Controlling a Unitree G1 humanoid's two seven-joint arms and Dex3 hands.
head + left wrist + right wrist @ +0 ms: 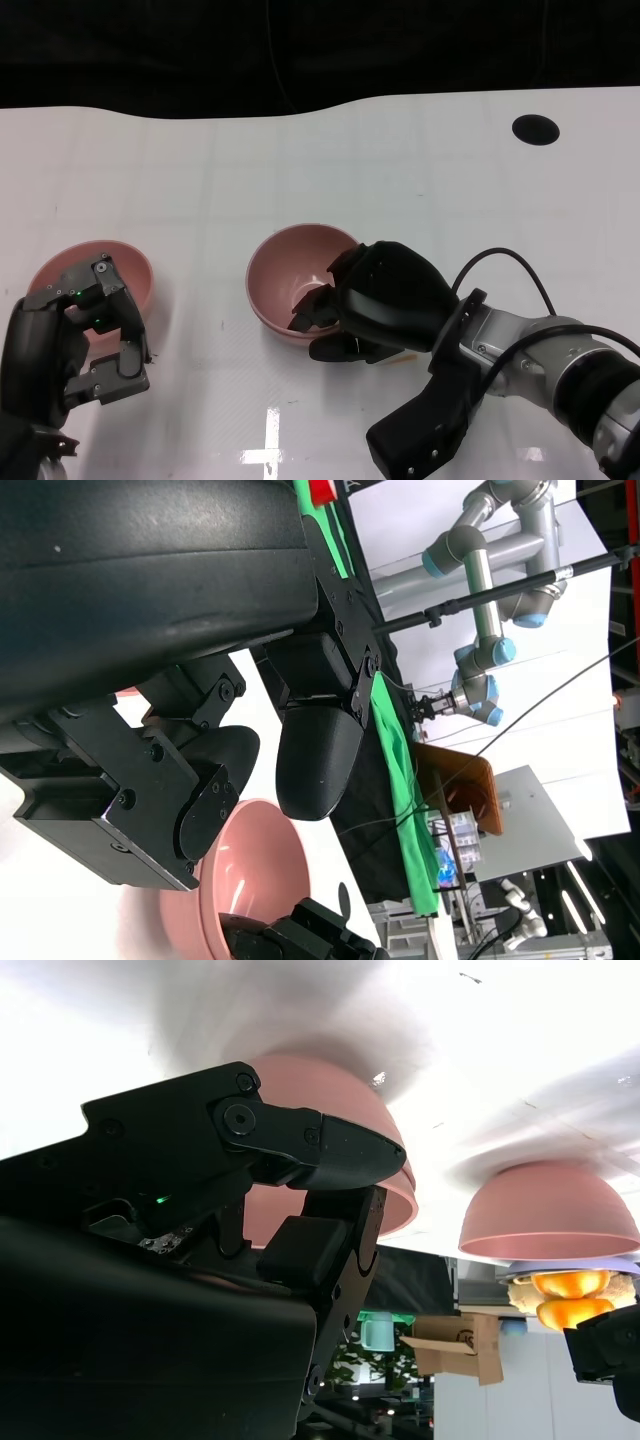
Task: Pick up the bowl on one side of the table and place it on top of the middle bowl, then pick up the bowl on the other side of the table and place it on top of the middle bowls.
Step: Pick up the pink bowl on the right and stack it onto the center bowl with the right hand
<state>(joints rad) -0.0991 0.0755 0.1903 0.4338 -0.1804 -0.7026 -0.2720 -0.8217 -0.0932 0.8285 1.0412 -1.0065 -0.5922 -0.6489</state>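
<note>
Bowls [300, 280] sit mouth-up; right hand [375, 300] fingers pinch the rim, left hand [85, 340] fingers closed, empty.

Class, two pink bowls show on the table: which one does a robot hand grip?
The middle bowl: the right robot hand grips its rim. The left bowl sits ungripped.

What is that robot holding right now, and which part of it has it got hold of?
The right hand grips the middle pink bowl by its near rim, fingers hooked inside. It looks like two bowls nested. The left hand holds nothing beside the left bowl.
</note>
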